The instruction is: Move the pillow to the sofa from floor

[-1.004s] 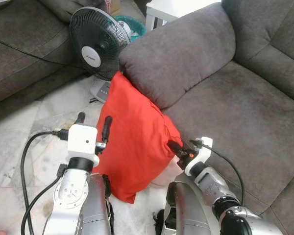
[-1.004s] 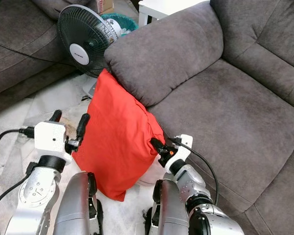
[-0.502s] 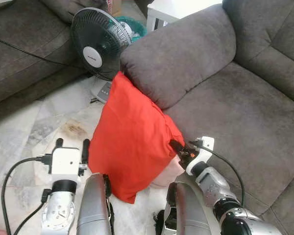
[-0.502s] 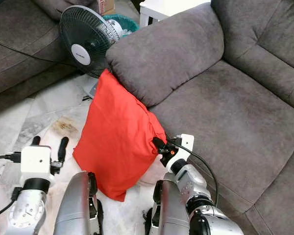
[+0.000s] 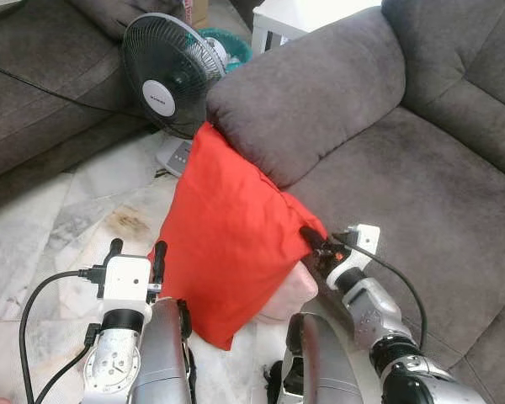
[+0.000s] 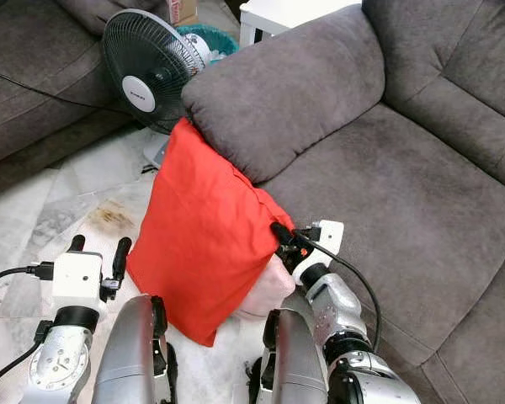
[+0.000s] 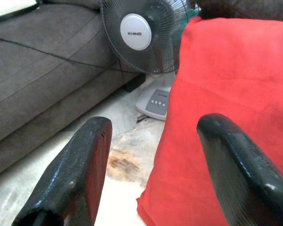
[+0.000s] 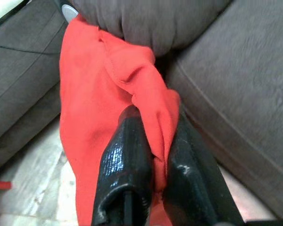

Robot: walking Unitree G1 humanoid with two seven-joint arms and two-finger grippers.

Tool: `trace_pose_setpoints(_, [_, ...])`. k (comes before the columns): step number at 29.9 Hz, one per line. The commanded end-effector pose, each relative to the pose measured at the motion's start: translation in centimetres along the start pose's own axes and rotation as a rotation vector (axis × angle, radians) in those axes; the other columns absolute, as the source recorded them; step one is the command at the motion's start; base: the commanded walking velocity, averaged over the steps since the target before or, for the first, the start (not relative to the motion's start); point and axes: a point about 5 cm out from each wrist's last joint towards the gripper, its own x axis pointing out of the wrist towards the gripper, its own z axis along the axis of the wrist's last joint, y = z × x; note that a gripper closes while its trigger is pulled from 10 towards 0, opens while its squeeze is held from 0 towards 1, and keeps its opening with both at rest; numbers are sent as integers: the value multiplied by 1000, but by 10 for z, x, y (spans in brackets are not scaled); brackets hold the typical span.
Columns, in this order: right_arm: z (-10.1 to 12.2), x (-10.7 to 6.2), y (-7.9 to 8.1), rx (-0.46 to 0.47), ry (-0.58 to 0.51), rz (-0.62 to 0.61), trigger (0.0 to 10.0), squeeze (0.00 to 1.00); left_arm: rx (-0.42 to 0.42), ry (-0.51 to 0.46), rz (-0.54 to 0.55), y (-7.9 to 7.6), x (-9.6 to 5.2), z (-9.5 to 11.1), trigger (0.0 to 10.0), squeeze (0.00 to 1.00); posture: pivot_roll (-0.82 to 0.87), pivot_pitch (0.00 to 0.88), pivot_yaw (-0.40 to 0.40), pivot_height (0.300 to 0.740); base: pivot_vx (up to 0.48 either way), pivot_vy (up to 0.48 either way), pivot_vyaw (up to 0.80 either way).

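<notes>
We have the red pillow (image 5: 231, 240) at the centre of the head views, standing on its lower corner on the marble floor (image 5: 59, 227) and leaning against the grey sofa (image 5: 404, 168), its top tucked under the sofa's arm. Our right gripper (image 5: 313, 240), just right of centre, has its two fingers clamped on the pillow's right corner; the right wrist view shows the cloth bunched between them. Our left gripper (image 5: 135, 257), at the lower left, hovers with fingers spread apart just beside the pillow's left edge, not touching it. A standing fan (image 5: 170, 76) sits at the upper left behind the pillow. We judge the grasp is made and the lift is next: raise the corner, swing the pillow right over the seat cushion, perhaps steadying it with the left.
</notes>
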Motion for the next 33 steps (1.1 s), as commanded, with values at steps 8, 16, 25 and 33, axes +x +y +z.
trace_pose_setpoints(8, [18,-15,0,-165,-99,4,10000,0,3,-15,-10,-3,8,-2,10000,0,214,176,-140,584,0,0,0])
trace_pose_setpoints(16, [9,-27,12,-217,-116,7,10000,0,6,-25,-27,-7,13,-1,10000,0,203,168,-116,584,0,0,0])
trace_pose_setpoints(25, [6,-24,24,-222,-120,-11,10000,0,14,-36,-20,-4,20,0,10000,0,205,159,-84,584,0,0,0])
trace_pose_setpoints(33, [16,-21,25,-240,-150,-38,10000,0,16,-52,-51,-7,31,1,10000,0,192,141,-60,584,0,0,0])
